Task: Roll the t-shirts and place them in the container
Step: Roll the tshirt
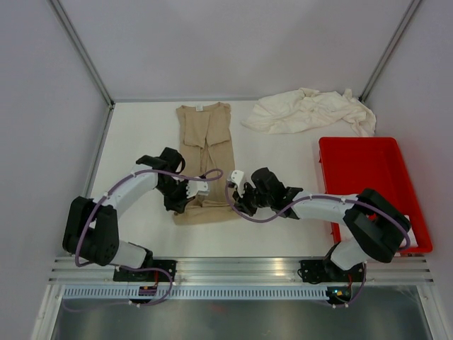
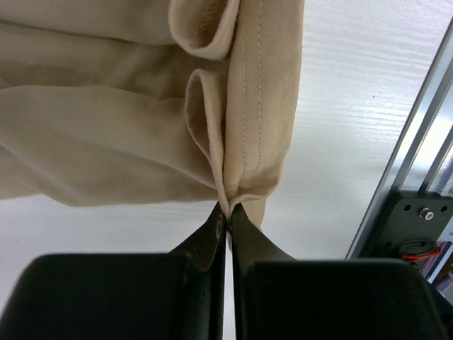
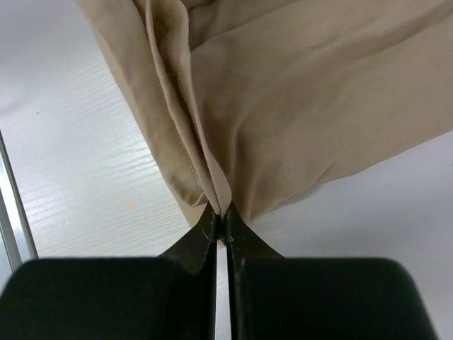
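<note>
A tan t-shirt (image 1: 205, 152), folded into a long narrow strip with its white neck label at the far end, lies on the white table. My left gripper (image 1: 185, 191) is shut on the near left corner of its hem (image 2: 244, 180). My right gripper (image 1: 237, 200) is shut on the near right corner (image 3: 205, 177). Both corners are held a little above the table, with the hem bunched between the grippers. A heap of cream-white t-shirts (image 1: 311, 111) lies at the far right.
A red plastic tray (image 1: 368, 170) stands at the right edge of the table. An aluminium rail (image 1: 241, 265) runs along the near edge, also seen in the left wrist view (image 2: 417, 142). Grey walls close in the table on three sides.
</note>
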